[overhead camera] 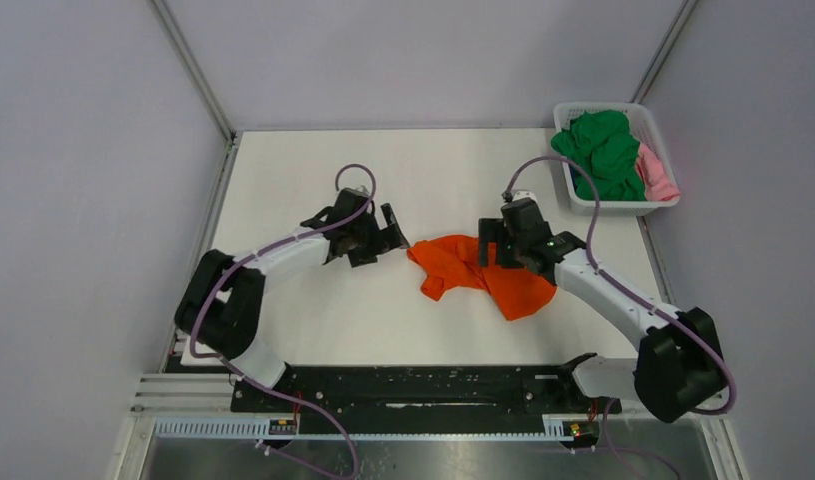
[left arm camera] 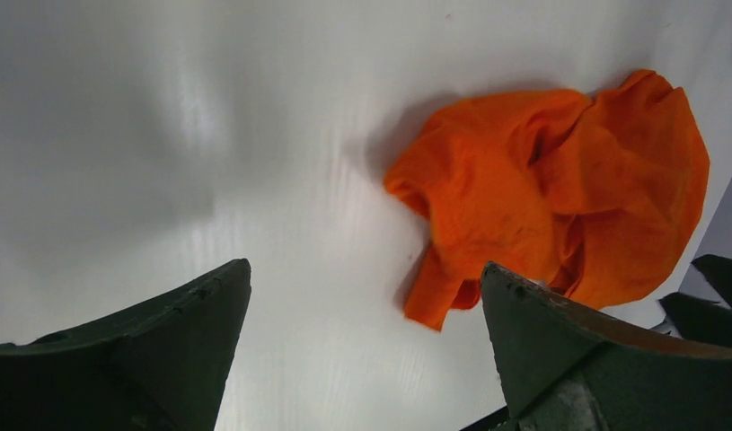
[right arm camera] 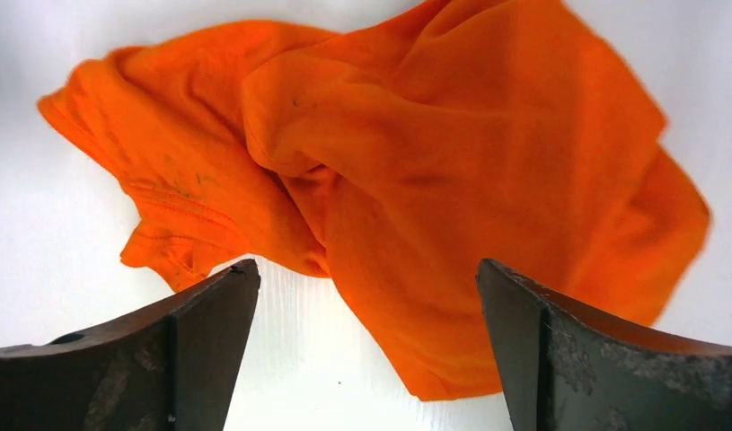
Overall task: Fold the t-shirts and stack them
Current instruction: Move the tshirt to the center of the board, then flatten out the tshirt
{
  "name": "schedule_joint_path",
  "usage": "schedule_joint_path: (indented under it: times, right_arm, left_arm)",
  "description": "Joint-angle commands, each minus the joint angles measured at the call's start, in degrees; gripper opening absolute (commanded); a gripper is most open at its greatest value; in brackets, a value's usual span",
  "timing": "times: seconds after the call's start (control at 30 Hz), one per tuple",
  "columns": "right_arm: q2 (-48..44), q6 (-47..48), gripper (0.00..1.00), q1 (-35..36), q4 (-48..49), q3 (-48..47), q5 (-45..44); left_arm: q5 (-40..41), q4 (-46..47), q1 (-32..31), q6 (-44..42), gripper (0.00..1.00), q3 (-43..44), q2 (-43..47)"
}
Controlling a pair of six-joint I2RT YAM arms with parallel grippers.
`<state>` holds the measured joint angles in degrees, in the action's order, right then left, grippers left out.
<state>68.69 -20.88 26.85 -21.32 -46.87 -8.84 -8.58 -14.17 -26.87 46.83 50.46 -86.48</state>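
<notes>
The orange t-shirt [overhead camera: 480, 274] lies crumpled in a loose heap on the white bench [overhead camera: 313, 320], a little right of the middle and between the two arms. It is not folded. The cloth is bunched and creased, with one sleeve or corner sticking out toward the near left. The right wrist view shows a hemmed edge on that side of the orange t-shirt [right arm camera: 416, 180].

The right fingers [overhead camera: 495, 248] hang over the far right edge of the heap. In their own camera the right fingers [right arm camera: 191, 350] are spread wide apart. The orange cloth fills the view beyond and between them, and nothing is pinched in the gap.

The left fingers [overhead camera: 389, 233] sit just beside the shirt's left tip, over bare bench. Their own camera shows the left fingers [left arm camera: 164, 346] also spread wide with nothing held. White bench lies between them, and the orange t-shirt [left arm camera: 560, 189] lies ahead and off to the right, casting a soft shadow on its left side.

At the far right corner of the bench, well apart from the heap, stands a white lattice basket [overhead camera: 623, 207]. A green t-shirt [overhead camera: 605, 150] is piled in it and spills over the left rim. A pink t-shirt [overhead camera: 659, 172] is tucked in beside the green one against the right wall.
</notes>
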Motion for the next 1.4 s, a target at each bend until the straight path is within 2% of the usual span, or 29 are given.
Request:
schedule_joint_path:
  times: [0.0, 0.2, 0.3, 0.37, 0.5, 0.6, 0.63, 0.67, 0.77, 0.83, 0.93, 0.97, 1.03, 1.17, 1.3, 1.37]
  right_arm:
    - [8.5, 1.6, 0.99, 2.4, 2.8, -6.0, 1.2]
    - [18.0, 18.0, 0.98, 2.7, 7.9, -9.4, -0.7]
    - [20.4, 28.8, 0.98, 2.8, 7.6, -10.8, 2.5]
    - [21.5, 34.4, 0.99, 2.7, 7.8, -11.2, 4.6]
    - [24.0, 46.8, 0.93, 2.8, 5.5, -12.9, 8.7]
    - [25.9, 50.3, 0.9, 2.8, 1.8, -15.2, 11.0]
    - [26.6, 50.5, 0.88, 2.8, 0.1, -16.3, 11.1]
    - [27.3, 50.6, 0.85, 2.8, -1.3, -17.4, 11.1]
    - [29.6, 50.6, 0.79, 2.8, -3.5, -18.4, 10.8]
    - [31.0, 50.3, 0.7, 2.8, -4.7, -19.3, 10.7]
    - [32.3, 49.6, 0.24, 2.7, -7.0, -21.5, 9.4]
    - [32.2, 49.0, 0.13, 2.8, -6.5, -21.6, 7.4]
    - [30.7, 47.7, 0.02, 2.8, -3.7, -20.4, 3.5]
    - [22.1, 43.0, 0.0, 2.8, 3.9, -14.6, -2.9]
    - [8.6, 38.6, 0.0, 2.8, 13.1, -5.5, -12.4]
    - [1.5, 37.5, 0.0, 2.7, 16.2, -1.2, -13.9]
  left_arm:
    - [-2.1, 3.2, -2.3, -1.3, 0.98, 9.5, -11.1]
    - [-6.5, 2.3, -4.0, -2.1, 0.88, 18.7, -23.0]
    - [-7.3, 2.0, -5.0, -2.3, 0.82, 20.2, -25.9]
    - [-7.6, 2.1, -5.7, -2.6, 0.73, 20.4, -27.0]
    - [-8.0, 2.1, -6.3, -3.1, 0.41, 19.4, -27.5]
    - [-7.4, 2.5, -6.3, -3.2, 0.11, 18.2, -26.5]
    - [-7.2, 2.6, -6.3, -3.3, 0.03, 17.9, -26.0]
    - [-6.9, 2.6, -6.3, -3.3, 0.0, 17.6, -25.5]
    - [-6.2, 2.5, -6.3, -3.8, 0.0, 17.1, -24.0]
    - [-5.7, 2.1, -6.3, -4.1, 0.0, 17.1, -23.4]
    - [-4.9, 1.6, -6.3, -4.1, 0.0, 17.1, -22.7]
    - [-4.7, 1.4, -6.3, -4.1, 0.0, 17.1, -22.5]
    - [-3.9, 0.7, -6.3, -4.2, 0.0, 17.2, -22.0]
    - [1.0, -1.6, -6.3, -4.1, 0.0, 16.7, -18.9]
    - [6.7, -3.0, -6.3, -3.9, 0.0, 14.2, -12.1]
    - [9.6, -3.6, -6.3, -3.8, 0.0, 12.4, -7.5]
